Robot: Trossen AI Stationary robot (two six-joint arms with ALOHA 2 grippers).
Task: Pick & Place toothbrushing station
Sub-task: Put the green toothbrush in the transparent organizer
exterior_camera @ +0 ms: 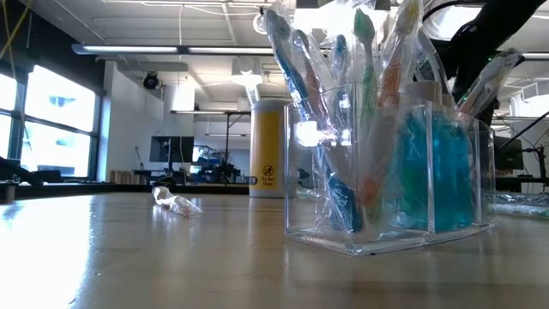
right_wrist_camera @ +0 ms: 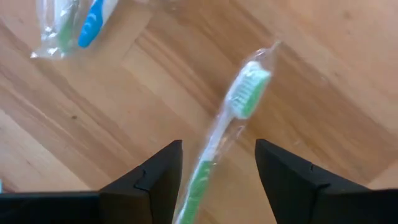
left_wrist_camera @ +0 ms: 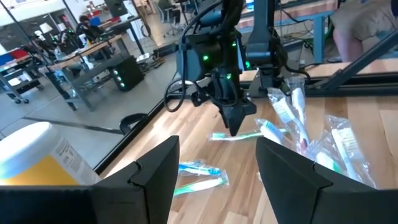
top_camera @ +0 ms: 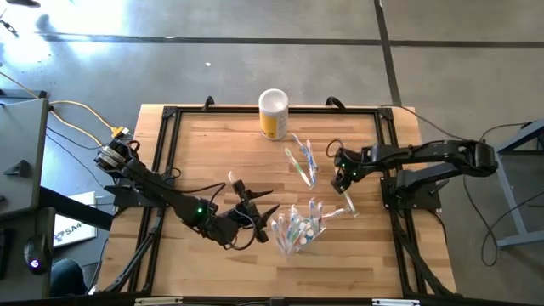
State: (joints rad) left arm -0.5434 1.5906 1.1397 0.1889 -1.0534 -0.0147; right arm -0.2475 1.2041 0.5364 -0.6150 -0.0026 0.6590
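A clear holder point(top_camera: 297, 229) point(exterior_camera: 343, 232) stands on the wooden table, packed with wrapped toothbrushes point(exterior_camera: 369, 129) and something teal point(exterior_camera: 437, 172). My left gripper point(top_camera: 259, 206) point(left_wrist_camera: 217, 149) hovers open just left of it with nothing between its fingers. My right gripper point(top_camera: 342, 180) point(right_wrist_camera: 217, 146) points down, open, over a green wrapped toothbrush point(right_wrist_camera: 245, 93) point(left_wrist_camera: 239, 135) that lies flat on the table. Its fingers stand on either side of the handle without touching it.
Two more wrapped toothbrushes point(top_camera: 303, 161) point(left_wrist_camera: 199, 174) lie on the table beyond the holder. A yellow canister with a white lid point(top_camera: 274, 113) point(exterior_camera: 270, 154) stands at the far edge. A black frame point(top_camera: 170, 115) rims the table. Bare wood lies at the table's left.
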